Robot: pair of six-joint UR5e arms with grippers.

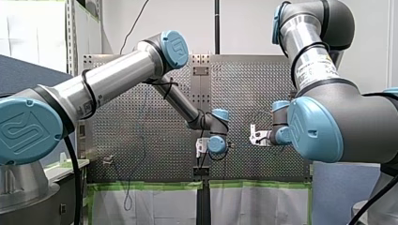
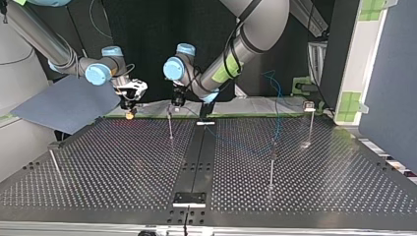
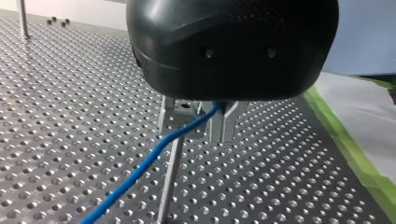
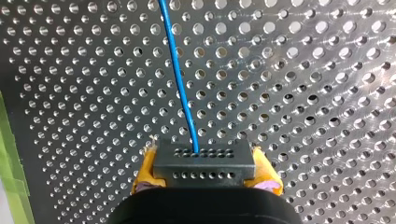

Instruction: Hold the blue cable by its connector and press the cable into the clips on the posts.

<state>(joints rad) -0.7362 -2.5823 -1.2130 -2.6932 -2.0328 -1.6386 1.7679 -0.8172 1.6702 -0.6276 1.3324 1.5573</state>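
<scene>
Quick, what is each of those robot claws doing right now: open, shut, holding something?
Left gripper: fingers closed on the blue cable.
Right gripper: fingers closed on the cable's grey connector.

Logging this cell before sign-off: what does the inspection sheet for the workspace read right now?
Surface: perforated table, thin posts standing on it.
Job's things: blue cable leaves the dark connector and passes one post's top.
Clutter: nothing seen.
End effectors: right end effector shut on the connector; left end effector at the cable, grip unclear.
Cables: black lead beside my left arm's base.
Surroundings: green tape along the table edge; grey sheet beyond it.
</scene>
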